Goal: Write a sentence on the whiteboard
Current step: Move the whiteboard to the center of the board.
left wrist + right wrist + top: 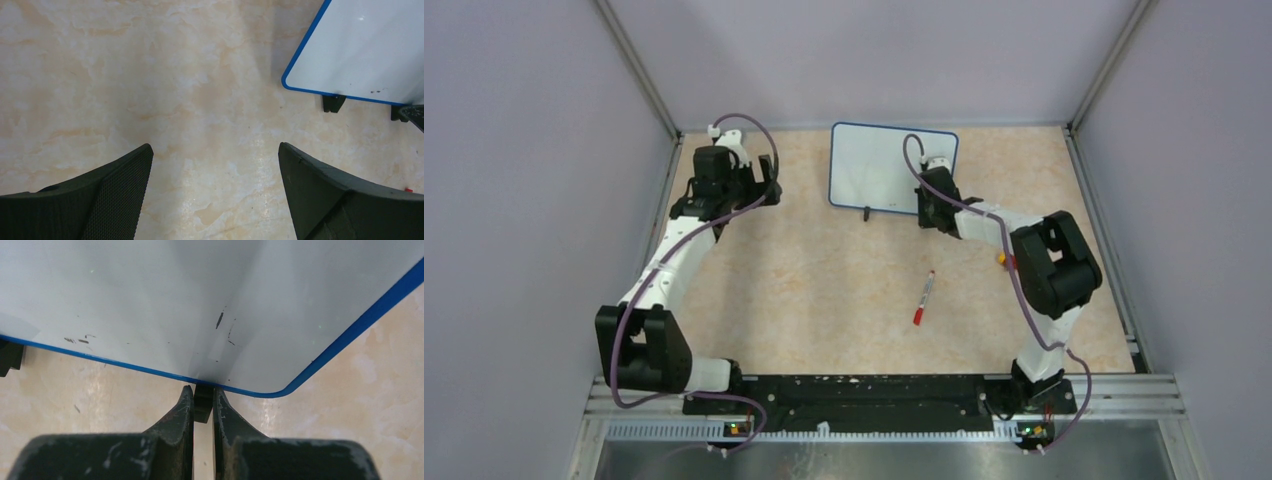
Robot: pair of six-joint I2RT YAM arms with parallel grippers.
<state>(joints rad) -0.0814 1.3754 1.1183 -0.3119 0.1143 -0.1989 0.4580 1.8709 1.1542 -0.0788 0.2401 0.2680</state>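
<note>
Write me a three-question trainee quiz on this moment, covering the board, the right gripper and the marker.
1. True or false: the board already carries red writing.
2. What does the right gripper pinch? A) the board's top rim B) the board's foot C) nothing
3. Short answer: where is the marker?

Key:
1. False. The board is blank apart from a few small dark smudges.
2. B.
3. It lies on the table between the arms, unheld.
</note>
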